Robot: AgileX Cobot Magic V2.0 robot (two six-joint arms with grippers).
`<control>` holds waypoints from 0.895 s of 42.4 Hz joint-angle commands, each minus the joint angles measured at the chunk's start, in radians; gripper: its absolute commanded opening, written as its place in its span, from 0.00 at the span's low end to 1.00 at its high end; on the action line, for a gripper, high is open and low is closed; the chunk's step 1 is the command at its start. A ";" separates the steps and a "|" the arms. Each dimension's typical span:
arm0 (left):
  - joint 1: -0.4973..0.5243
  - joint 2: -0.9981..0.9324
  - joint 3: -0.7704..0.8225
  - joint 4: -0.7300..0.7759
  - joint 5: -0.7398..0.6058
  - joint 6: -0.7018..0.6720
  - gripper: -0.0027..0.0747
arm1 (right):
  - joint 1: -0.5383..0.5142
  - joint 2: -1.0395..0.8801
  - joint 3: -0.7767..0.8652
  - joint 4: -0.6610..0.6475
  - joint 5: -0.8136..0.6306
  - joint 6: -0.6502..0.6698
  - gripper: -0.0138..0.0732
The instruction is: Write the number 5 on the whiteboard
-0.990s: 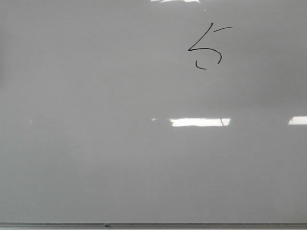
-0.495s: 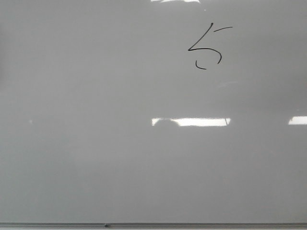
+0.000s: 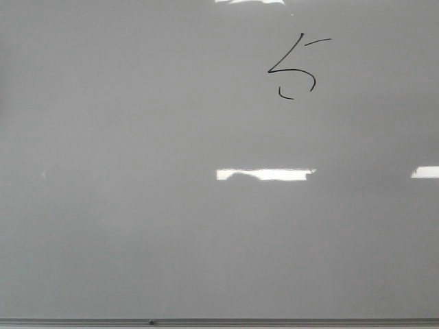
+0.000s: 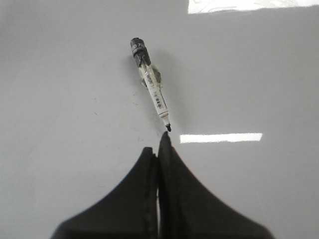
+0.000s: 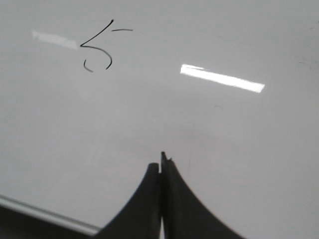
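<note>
Filling the whole front view: a large, glossy, pale grey-white flat whiteboard (image 3: pixel 137 226), with a thin grey metal edge strip (image 3: pixel 274 321) along the near border and bright rectangular light reflections (image 3: pixel 266 175) on the sheen. No containers anywhere, just the bare board surface.

Drawn toward the far right part of the board: a small, thin black hand-drawn number 5 (image 3: pixel 296 67), with a slanted stem, a short top dash set apart from the stem, and an open curved belly. Visible also in the right wrist view (image 5: pixel 99 47), on the board well apart from the black right gripper (image 5: pixel 161 167) and off to one side of its line. Right fingers pressed together, tips touching, nothing between them apart from a tiny dark nub at the tip, too small to identify.

Lying flat on the board in the left wrist view: a slim clear-and-white marker pen (image 4: pixel 151 85) with a dark grey end, a barcode label and a bare black tip. Tip pointing at the black left gripper (image 4: pixel 158 147) and just beside its fingertips, whether touching cannot be told. Left fingers closed against each other, empty. No drawn digit in that view.
</note>
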 commanded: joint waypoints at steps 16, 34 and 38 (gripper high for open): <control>0.002 -0.015 0.005 -0.009 -0.084 -0.002 0.01 | -0.198 -0.117 0.370 0.034 -0.624 -0.017 0.08; 0.002 -0.015 0.005 -0.009 -0.084 -0.002 0.01 | -0.281 -0.177 0.452 0.034 -0.658 -0.017 0.08; 0.002 -0.015 0.005 -0.009 -0.084 -0.002 0.01 | -0.281 -0.177 0.452 0.035 -0.663 -0.017 0.08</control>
